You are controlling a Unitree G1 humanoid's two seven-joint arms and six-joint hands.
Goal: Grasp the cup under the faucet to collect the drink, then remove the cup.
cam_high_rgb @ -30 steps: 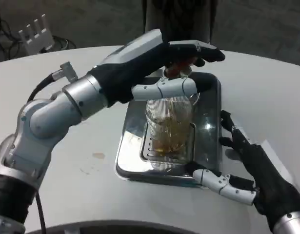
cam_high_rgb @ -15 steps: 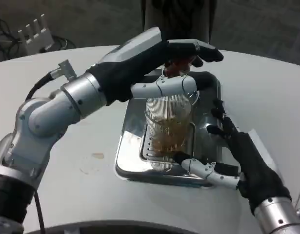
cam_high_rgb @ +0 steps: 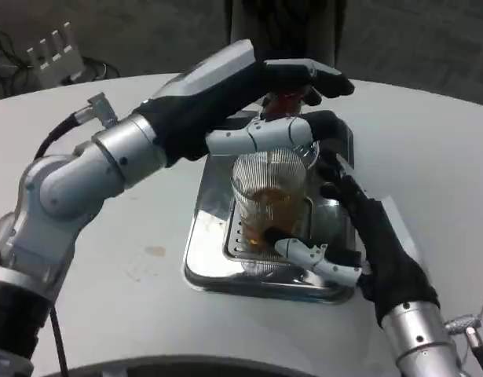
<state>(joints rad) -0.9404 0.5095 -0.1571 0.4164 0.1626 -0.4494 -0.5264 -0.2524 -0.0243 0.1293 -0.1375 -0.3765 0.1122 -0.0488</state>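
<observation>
While the drink runs, I have my right hand (cam_high_rgb: 365, 239) nearest the camera, brought in from the lower right with its fingers spread apart and holding nothing; its white thumb (cam_high_rgb: 320, 260) lies low across the front of the cup's base and its dark fingers stand just beside the cup's right wall. I judge it is placed there so that it can close around the glass once filling is done; whether any finger already touches the glass I cannot tell.

Beyond it, the cup (cam_high_rgb: 268, 200), a ribbed clear glass partly filled with amber drink, stands upright on the slotted grate of the steel drip tray (cam_high_rgb: 206, 259), which sits on the white worktop (cam_high_rgb: 131, 259). The tray is there to catch spills under the faucet.

Farther back, my left hand (cam_high_rgb: 249, 102) reaches over the cup, fingers curled over the reddish faucet lever (cam_high_rgb: 287, 102), one white finger lying across just above the rim. I take it that this hand presses the tap to keep the drink flowing, though the contact itself is hidden.
</observation>
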